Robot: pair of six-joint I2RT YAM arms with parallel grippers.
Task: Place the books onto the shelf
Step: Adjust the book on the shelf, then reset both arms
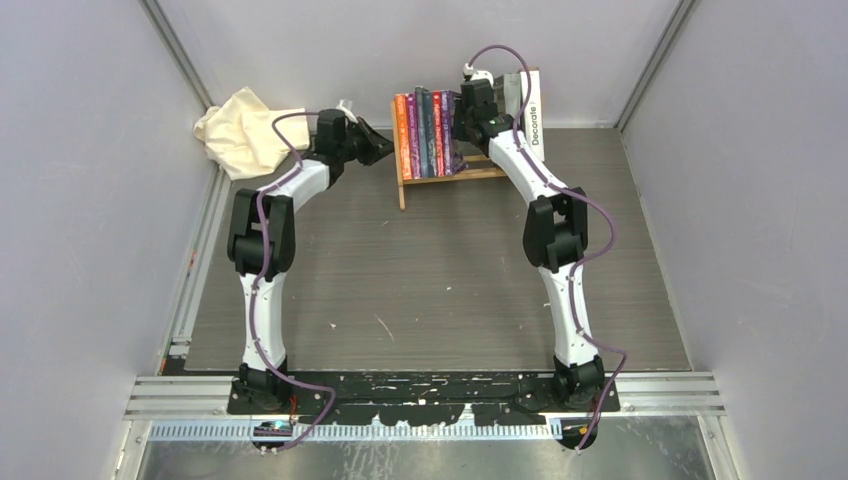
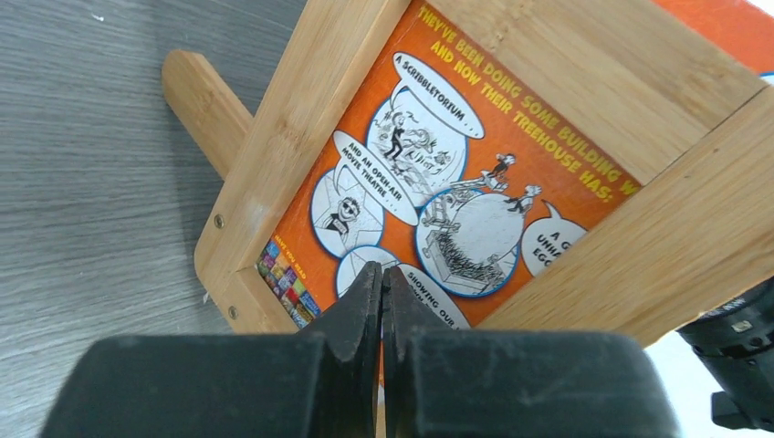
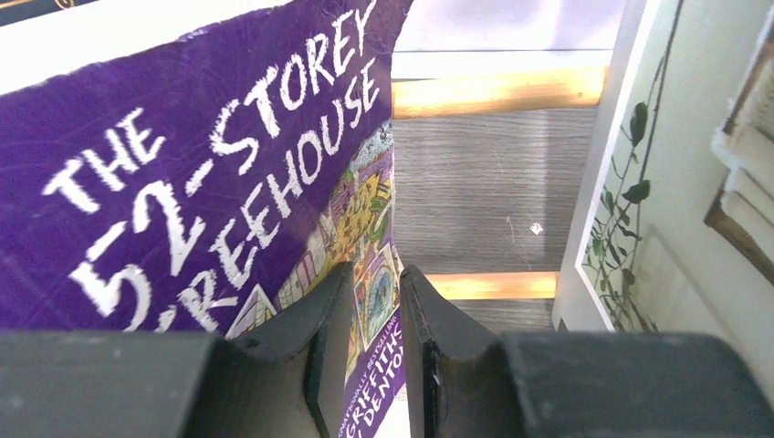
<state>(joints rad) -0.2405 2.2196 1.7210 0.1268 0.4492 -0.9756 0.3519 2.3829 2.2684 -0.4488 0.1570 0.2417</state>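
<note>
Top view: a small wooden shelf (image 1: 470, 176) was seen at the far middle of a grey table (image 1: 430, 290); a row of books (image 1: 428, 133) was stood upright in it, and a white book (image 1: 537, 118) was leant at its right end; a cream cloth (image 1: 240, 130) lay crumpled in the far left corner. The left gripper (image 1: 378, 148) was held just beside the shelf's left end; the right gripper (image 1: 466, 128) was set over the right of the row; neither pair of jaws could be read from here.

Left wrist view: the left gripper (image 2: 382, 271) was shown pressed together and empty, aimed at an orange book (image 2: 429, 182) framed by the shelf's end; whether the tips touched anything was cut off.

Right wrist view: the right gripper (image 3: 374, 269) was shown parted a little, with the edge of a purple book (image 3: 201, 182) in the gap; whether it was pinched or loose could not be told; bare slats were seen between it and the white book.

The step was judged to be seating the purple book in the row. It would be done well if the jaws were spread only once the book rested on the slats, then drawn straight up, clear of the white book; the shelf might be steadied from the left. The book's lower edge was hidden.
</note>
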